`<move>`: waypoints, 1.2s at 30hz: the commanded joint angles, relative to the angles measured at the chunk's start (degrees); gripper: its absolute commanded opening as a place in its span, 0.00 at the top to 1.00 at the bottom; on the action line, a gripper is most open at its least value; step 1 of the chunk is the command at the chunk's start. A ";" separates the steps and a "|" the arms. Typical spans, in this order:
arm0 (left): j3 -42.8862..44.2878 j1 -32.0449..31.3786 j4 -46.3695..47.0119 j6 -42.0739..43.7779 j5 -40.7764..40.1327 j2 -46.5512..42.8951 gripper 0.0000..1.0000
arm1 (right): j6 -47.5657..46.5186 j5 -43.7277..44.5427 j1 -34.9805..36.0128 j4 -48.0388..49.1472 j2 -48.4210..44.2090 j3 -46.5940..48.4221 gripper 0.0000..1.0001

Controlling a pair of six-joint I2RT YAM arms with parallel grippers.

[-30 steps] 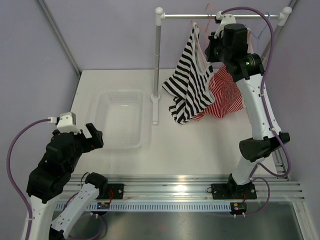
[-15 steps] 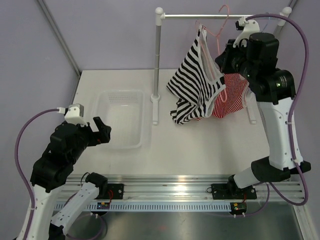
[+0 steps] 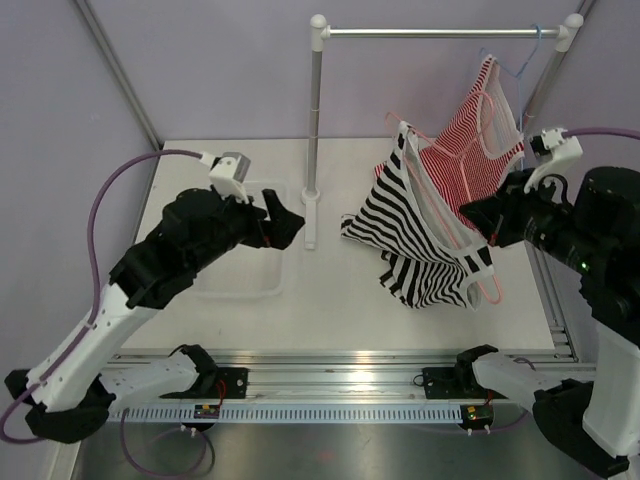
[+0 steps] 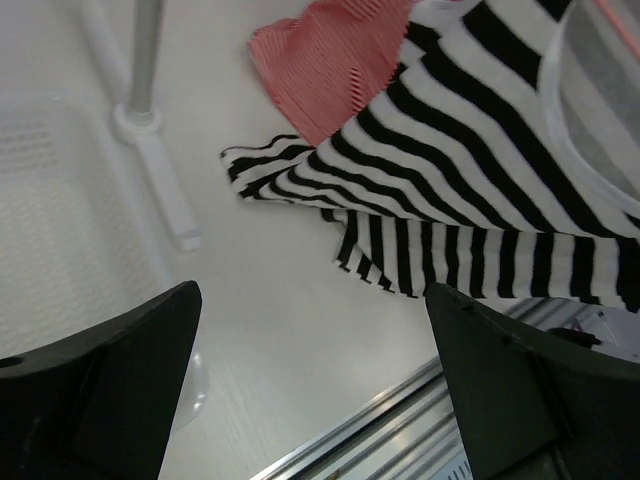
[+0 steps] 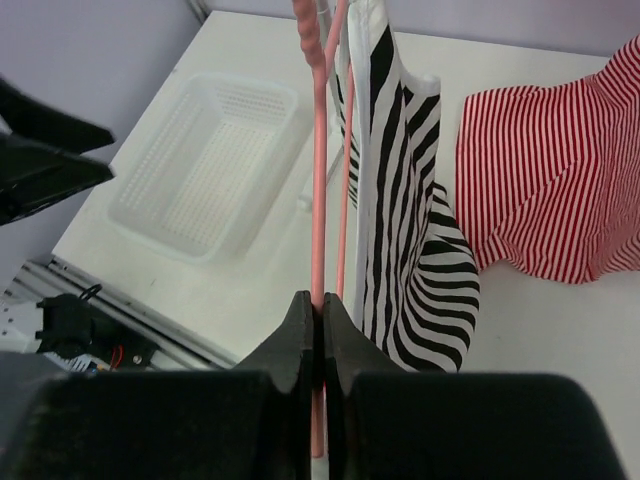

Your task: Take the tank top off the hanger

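Your right tool point(image 5: 320, 303), shut on the hanger point(image 5: 318, 150), has brought it off the rail point(image 3: 430, 33) and over the bench point(image 3: 330, 300), tank top point(image 3: 420, 250) still on it, and your wide-open, empty left tool point(image 3: 281, 222) has moved in, likely to strip it.

— Ur build, quick?
— My left arm point(image 3: 180, 250) & right arm point(image 3: 600, 225): black joint housings, white link shells, black bases. A purple cable point(image 3: 115, 180) runs off each wrist, next to a white cam block point(image 3: 232, 166).
— Pincers?
— My left gripper point(image 3: 288, 222): matte black, wedge-shaped fingers. Right gripper point(image 5: 321, 305): same black, flat inner faces.
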 commanded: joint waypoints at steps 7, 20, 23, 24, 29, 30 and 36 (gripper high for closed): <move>15.97 -19.76 18.60 8.71 -16.23 18.63 0.01 | 0.45 -2.93 0.98 -0.33 -7.90 -8.17 1.00; 20.73 -20.11 27.31 14.17 -6.92 31.38 0.22 | 2.12 -6.00 1.25 0.63 -11.50 -11.43 1.00; 20.82 -20.02 28.10 14.26 -6.91 32.34 0.30 | 2.12 -6.53 1.25 0.81 -11.42 -11.61 1.00; 20.73 -20.11 28.28 14.34 -7.17 32.61 0.32 | 2.21 -7.40 1.25 0.98 -11.42 -11.52 1.00; 21.52 -20.02 28.72 15.14 -9.63 34.02 0.41 | 2.73 -10.57 1.25 1.33 -11.50 -11.26 1.00; 21.61 -20.02 28.98 15.22 -9.99 34.19 0.42 | 2.82 -11.44 1.25 1.33 -11.50 -11.26 1.00; 22.40 -20.02 28.81 15.31 -11.91 35.34 0.84 | 2.47 -9.97 1.34 1.34 -11.85 -12.05 1.00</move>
